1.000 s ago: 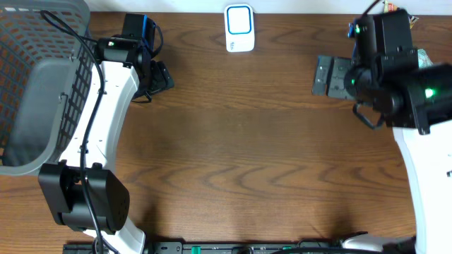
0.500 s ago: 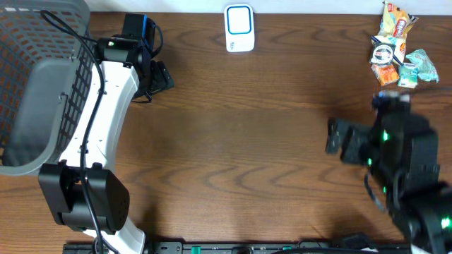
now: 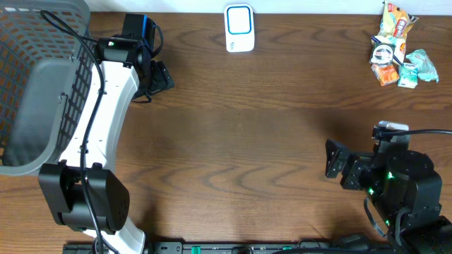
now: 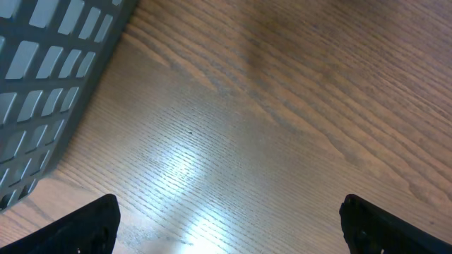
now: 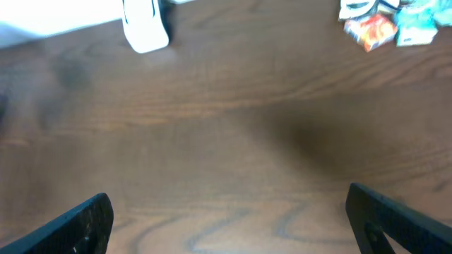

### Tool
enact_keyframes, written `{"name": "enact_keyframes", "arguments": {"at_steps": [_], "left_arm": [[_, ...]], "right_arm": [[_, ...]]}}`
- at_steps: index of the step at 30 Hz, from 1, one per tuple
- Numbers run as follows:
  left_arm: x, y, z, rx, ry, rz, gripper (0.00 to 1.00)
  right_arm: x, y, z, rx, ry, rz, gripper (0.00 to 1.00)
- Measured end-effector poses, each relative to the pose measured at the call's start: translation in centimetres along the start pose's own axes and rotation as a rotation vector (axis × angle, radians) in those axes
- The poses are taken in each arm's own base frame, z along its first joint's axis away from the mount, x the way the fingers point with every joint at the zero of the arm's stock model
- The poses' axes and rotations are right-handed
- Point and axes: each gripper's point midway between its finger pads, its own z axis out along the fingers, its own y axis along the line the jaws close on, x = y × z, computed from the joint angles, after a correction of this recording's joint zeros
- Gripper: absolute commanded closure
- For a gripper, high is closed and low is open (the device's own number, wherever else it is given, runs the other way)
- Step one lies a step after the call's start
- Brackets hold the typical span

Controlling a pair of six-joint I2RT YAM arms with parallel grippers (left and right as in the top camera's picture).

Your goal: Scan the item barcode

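Right hand (image 3: pixel 330 159) gapes, well apart from colourful crumpled packets (image 3: pixel 397 44).

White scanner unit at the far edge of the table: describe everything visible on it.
The white rounded-rectangular scanner looks like glossy plastic. Its face carries a pale panel outlined in blue, with a plain white section below it bearing a tiny mark too small to read. It sits at the far middle edge of the brown wooden table, long side running away from the arms. Only the table touches it. Whether it lies flat or leans on a stand is unclear.
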Motion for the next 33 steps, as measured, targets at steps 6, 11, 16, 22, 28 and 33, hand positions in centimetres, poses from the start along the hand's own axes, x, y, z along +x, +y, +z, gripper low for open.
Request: {"name": "enact_keyframes", "arguments": {"at_steps": [6,11,16,22,28,33], "left_arm": [[0.0,0.0,0.0,0.000,-0.001,0.000,0.02],[0.0,0.0,0.0,0.000,0.000,0.000,0.02],[0.0,0.0,0.0,0.000,0.000,0.000,0.02],[0.0,0.0,0.0,0.000,0.000,0.000,0.02],[0.0,0.0,0.0,0.000,0.000,0.000,0.02],[0.0,0.0,0.0,0.000,0.000,0.000,0.02]], "right_arm": [[2.7,-0.7,-0.1,0.023,0.111,-0.012,0.01],[5.2,-1.1,-0.5,0.028,0.217,-0.020,0.01],[6.5,-1.4,-0.8,0.037,0.273,-0.024,0.01],[7.5,-1.8,-1.1,0.051,0.316,-0.027,0.01],[7.5,-1.8,-1.1,0.049,0.316,-0.035,0.01],[7.4,-1.8,-1.1,0.046,0.315,-0.054,0.01]]}}
